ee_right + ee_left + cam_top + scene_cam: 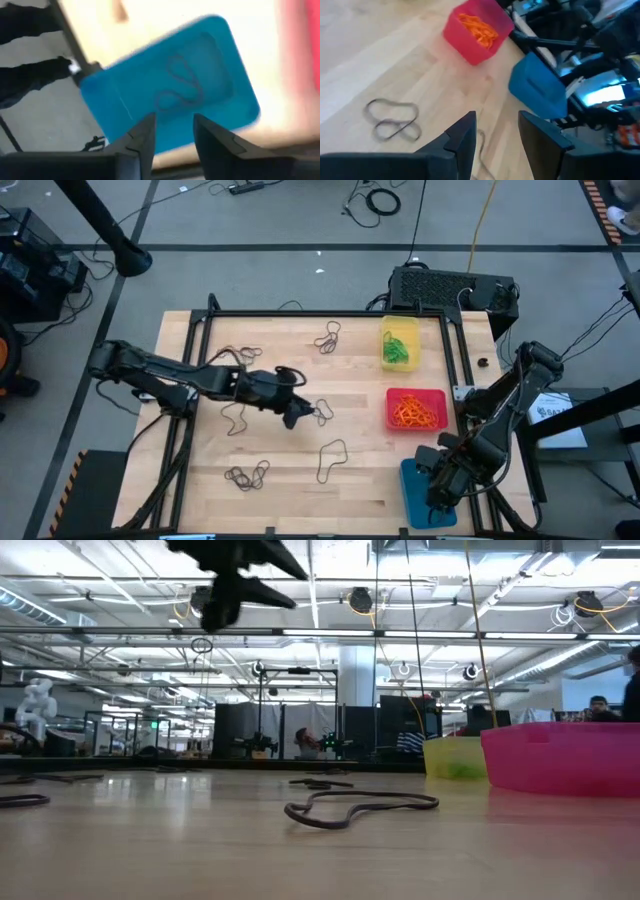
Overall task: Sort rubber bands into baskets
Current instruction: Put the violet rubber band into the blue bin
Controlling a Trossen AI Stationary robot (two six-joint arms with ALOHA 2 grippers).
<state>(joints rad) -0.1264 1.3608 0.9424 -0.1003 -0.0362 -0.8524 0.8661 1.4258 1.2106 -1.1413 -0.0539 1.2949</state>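
Our left gripper (296, 416) hangs over the middle of the wooden table (360, 480), fingers apart and empty. A dark rubber band (324, 411) lies just to its right, nearer this arm than the other. The right gripper (440, 490), fingers apart, is over the blue basket (220, 65), where a dark band (177, 90) lies. Behind the table we see a large hall.

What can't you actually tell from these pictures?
- Blue basket, high view: the right gripper covers its inside.
- Band in it, right wrist view: blurred, colour unclear.
- Yellow basket, low view: contents show only dimly through its wall.
- Left gripper, low view: cut off by the top edge.
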